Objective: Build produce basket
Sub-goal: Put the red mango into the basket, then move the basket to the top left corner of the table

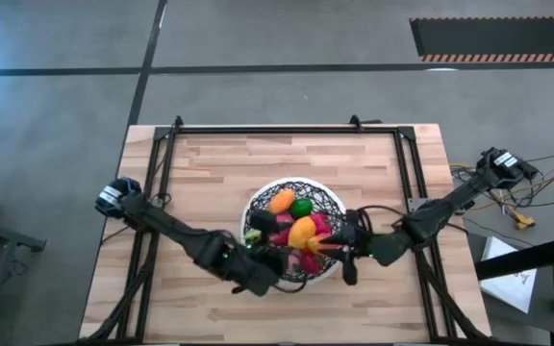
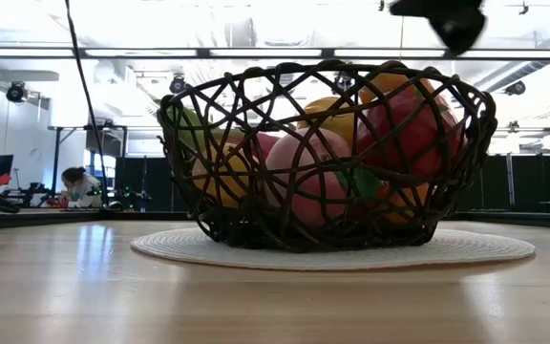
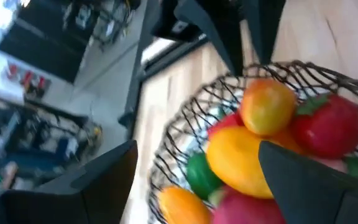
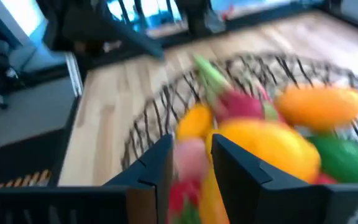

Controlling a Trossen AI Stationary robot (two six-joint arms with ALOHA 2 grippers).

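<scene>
The black wire basket [image 1: 258, 198] stands mid-table on a round white mat [image 2: 332, 250]. It holds piled produce: an orange piece [image 1: 281, 202], a green lime [image 1: 301, 208], a yellow piece [image 1: 302, 231] and a pink dragon fruit [image 4: 238, 106]. My left gripper [image 1: 269, 267] is open at the basket's near-left rim, with the pile showing between its fingers [image 3: 201, 155]. My right gripper [image 1: 335, 246] is over the basket's right side, part open above a peach-pink piece [image 4: 189, 158]. My right gripper holds nothing between its two fingers, which come from the table's right side, slanting down over the basket's rim. The piece sits among the piled produce.
Black frame rails [image 1: 162, 154] run along the table's left, right and far edges. Bare wood lies on all sides of the basket. A person [image 2: 82, 186] sits far off in the room behind.
</scene>
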